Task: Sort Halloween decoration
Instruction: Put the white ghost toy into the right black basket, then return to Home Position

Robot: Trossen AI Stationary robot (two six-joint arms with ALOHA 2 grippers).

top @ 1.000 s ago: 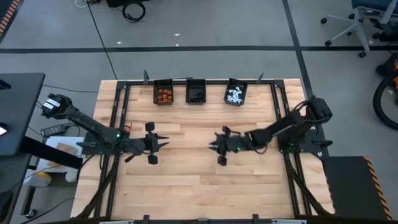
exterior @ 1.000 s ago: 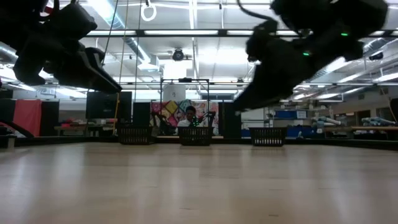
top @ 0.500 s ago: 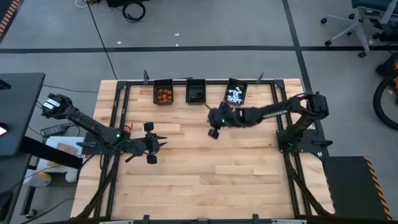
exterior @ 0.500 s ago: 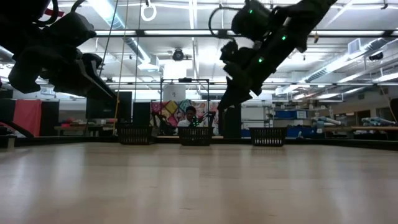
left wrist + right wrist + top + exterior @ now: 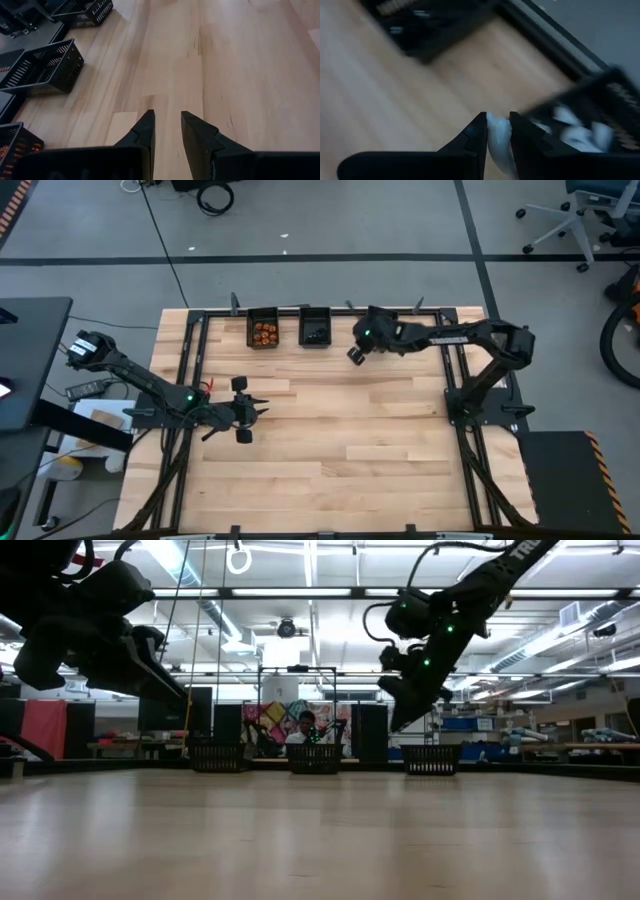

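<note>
Three small black bins stand in a row at the table's far edge. One holds orange trinkets (image 5: 264, 332), the middle one holds black ones (image 5: 315, 330), and the third holds white ones (image 5: 580, 131). In the high view my right arm covers the white bin. My right gripper (image 5: 354, 354) hangs above the table beside the white bin, shut on a white trinket (image 5: 498, 137). At the table's left my left gripper (image 5: 167, 120) is held above bare wood, slightly open, with nothing between its fingers. My right gripper pinches the white trinket (image 5: 498, 131) between its two fingers, near their free ends. The fingers slant down toward the table's far edge. The trinket is lifted clear of the table.
A black metal frame (image 5: 200, 360) runs around the wooden table top. The three bins show in the low view in a row (image 5: 315, 758) at the far edge, with a person behind them. Bare wood (image 5: 340, 450) fills the table's middle and near half.
My right gripper has swung from the table's middle toward the far edge, rising a little and tipping more downward, and has come beside the white bin. It has stayed shut on the white trinket. My left gripper has kept still.
</note>
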